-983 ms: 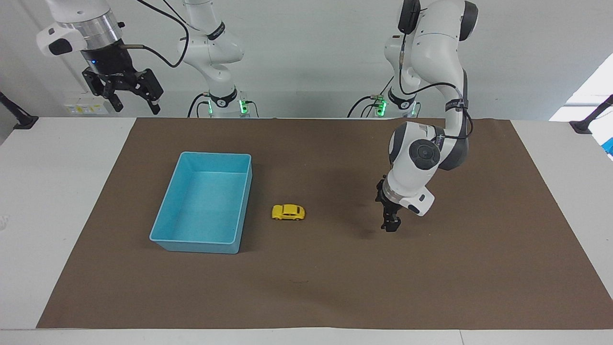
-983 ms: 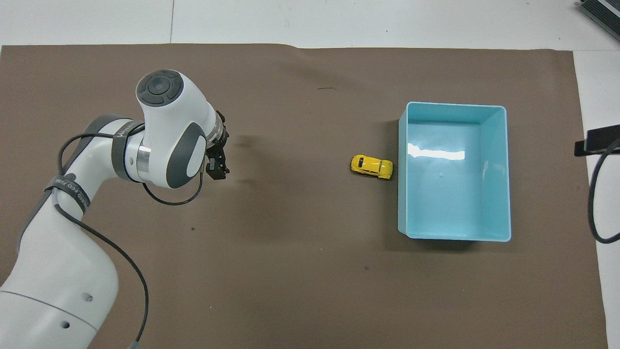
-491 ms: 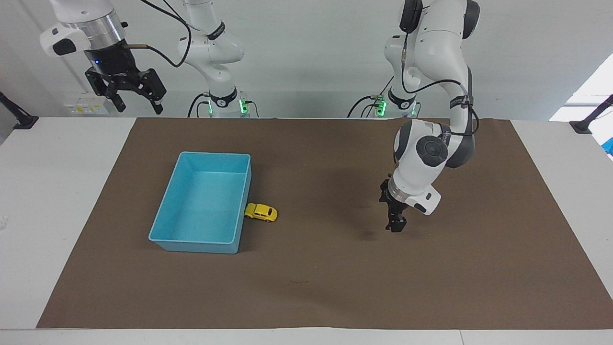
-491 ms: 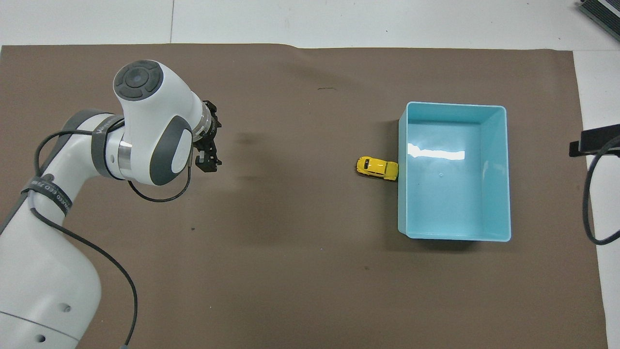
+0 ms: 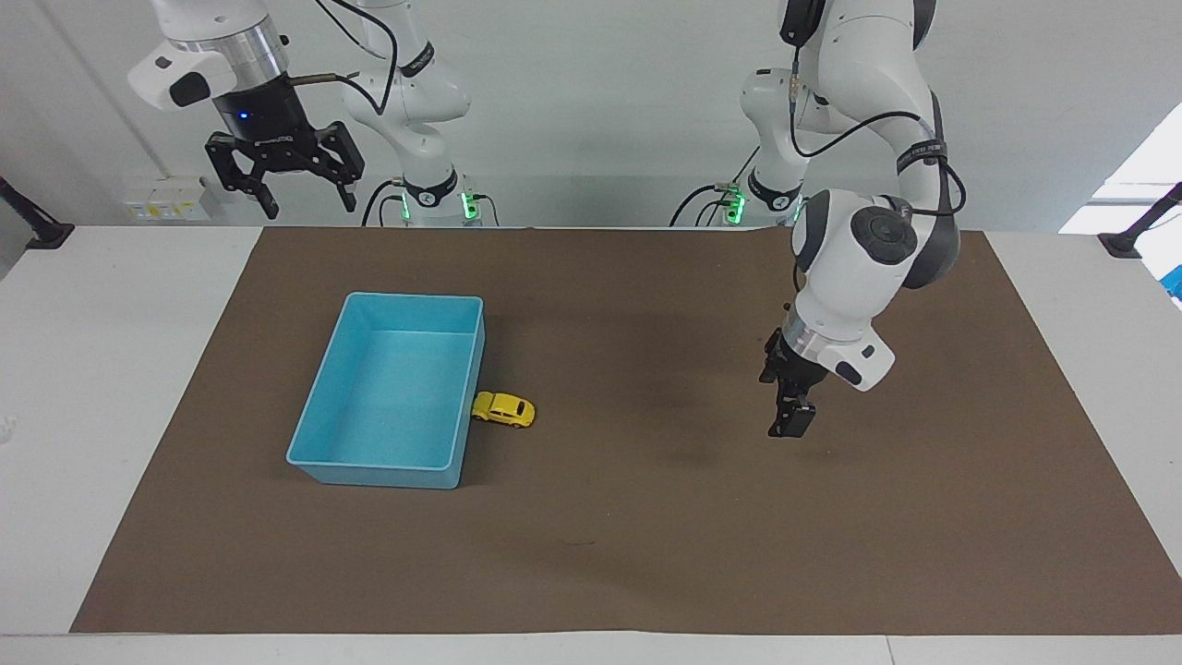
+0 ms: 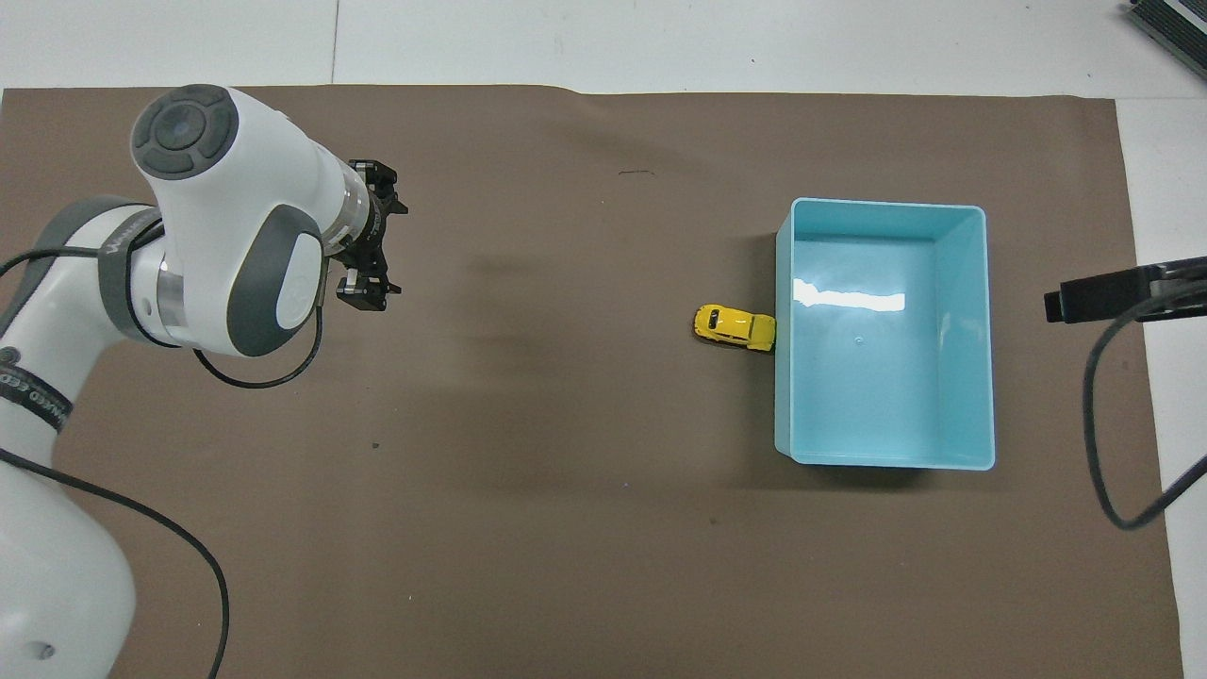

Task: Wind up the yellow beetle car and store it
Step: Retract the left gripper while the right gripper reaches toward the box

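Note:
The yellow beetle car [image 5: 503, 409] stands on the brown mat with its nose against the side wall of the blue tray [image 5: 377, 475], outside it. It shows the same way in the overhead view [image 6: 734, 326], touching the tray [image 6: 884, 205]. My left gripper [image 5: 792, 425] is open and empty. It hangs above the bare mat toward the left arm's end of the table, well apart from the car; it also shows in the overhead view [image 6: 363, 297]. My right gripper [image 5: 309, 199] is open and empty, raised high over the right arm's end of the mat, about halfway between front and back, near the tray's end.
The brown mat [image 5: 646, 517] covers most of the white table. The blue tray has nothing in it. A black cable loop [image 6: 1122, 424] from the right arm hangs over the table's edge at the right arm's end.
The car rolled across the mat to the tray and stopped against its wall. My left gripper rose and drew back toward the left arm's end. My right gripper swung toward the middle.

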### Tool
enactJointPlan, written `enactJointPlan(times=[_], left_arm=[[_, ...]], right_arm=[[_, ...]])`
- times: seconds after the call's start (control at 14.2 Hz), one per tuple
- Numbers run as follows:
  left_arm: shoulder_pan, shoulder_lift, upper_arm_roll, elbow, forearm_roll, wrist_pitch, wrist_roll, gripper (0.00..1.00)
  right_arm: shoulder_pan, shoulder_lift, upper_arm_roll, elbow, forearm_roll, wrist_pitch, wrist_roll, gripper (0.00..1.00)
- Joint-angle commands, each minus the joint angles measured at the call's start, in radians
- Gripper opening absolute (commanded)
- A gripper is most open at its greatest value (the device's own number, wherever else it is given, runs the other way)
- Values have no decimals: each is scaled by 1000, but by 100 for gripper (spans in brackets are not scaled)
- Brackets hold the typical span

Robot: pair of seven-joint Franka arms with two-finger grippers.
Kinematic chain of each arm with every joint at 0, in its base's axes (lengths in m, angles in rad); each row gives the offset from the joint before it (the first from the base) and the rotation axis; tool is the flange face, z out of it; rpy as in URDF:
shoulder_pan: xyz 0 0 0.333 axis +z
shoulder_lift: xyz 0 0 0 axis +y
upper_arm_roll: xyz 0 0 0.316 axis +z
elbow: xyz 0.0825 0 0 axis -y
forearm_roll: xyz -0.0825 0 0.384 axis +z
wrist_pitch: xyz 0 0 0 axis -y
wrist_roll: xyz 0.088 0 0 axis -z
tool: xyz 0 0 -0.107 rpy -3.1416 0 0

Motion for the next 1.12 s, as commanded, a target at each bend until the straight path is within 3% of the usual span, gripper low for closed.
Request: enactJointPlan(times=[0.0, 0.35, 1.05], left_arm=[[38, -77, -8, -7, -4, -48, 83, 100], [84, -197, -4, -6, -4, -157, 302, 100], [156, -312, 1, -10, 5, -262, 860, 100]], right_arm=[[-11, -27, 36, -34, 23, 12, -69, 100], [-11, -26, 58, -35, 20, -7, -320, 100], [55, 20, 79, -39, 3, 6, -632, 100]])
